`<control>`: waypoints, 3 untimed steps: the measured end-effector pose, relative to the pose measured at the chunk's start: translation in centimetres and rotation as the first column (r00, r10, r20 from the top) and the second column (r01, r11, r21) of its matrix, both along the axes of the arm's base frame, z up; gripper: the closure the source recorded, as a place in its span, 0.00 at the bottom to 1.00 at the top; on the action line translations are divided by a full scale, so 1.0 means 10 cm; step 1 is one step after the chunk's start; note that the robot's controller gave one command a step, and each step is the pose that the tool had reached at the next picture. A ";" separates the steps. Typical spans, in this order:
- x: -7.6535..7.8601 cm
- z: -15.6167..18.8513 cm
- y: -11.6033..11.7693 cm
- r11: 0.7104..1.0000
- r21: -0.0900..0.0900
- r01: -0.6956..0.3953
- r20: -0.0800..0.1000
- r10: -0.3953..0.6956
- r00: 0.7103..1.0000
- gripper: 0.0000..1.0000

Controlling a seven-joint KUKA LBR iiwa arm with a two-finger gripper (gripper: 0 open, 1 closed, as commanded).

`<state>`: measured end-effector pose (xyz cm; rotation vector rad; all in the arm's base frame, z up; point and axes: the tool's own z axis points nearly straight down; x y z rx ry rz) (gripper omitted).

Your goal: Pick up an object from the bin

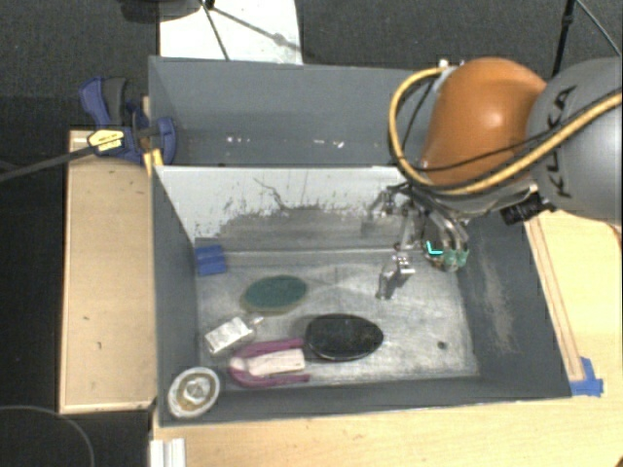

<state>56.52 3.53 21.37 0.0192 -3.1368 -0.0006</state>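
Presently the camera view looks down into the grey metal bin (506,309), with the arm (584,154) reaching in from the right under its orange cover (482,115) and a loop of cables. The tool (393,282) hangs low over a bare, scuffed patch of the bin floor, towards the middle right and near the back wall. Whether it is apart or together I cannot tell from this angle.

The loose things lie to its left and lower left, all apart from it. Nearest is a black oval disc (343,338), flat on the floor below and left of the tool. A green oval pad (275,292) lies further left, roughly level with the tool. Beside the black disc, on its left, is a purple and pink flat item (268,363), and just above that a small crumpled silvery packet (229,335). A round metal tin (195,390) sits in the front left corner, and a small blue block (209,259) rests against the left wall, further back.
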 end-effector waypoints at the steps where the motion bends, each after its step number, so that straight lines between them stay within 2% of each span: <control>1: -0.68 -1.44 0.62 0.994 0.003 -0.108 0.011 0.108 0.994 0.00; 2: -0.64 -1.39 0.61 0.995 0.003 -0.100 0.022 0.100 0.995 1.00; 3: -0.46 -0.29 0.74 0.817 -0.002 -0.576 0.012 0.576 0.817 1.00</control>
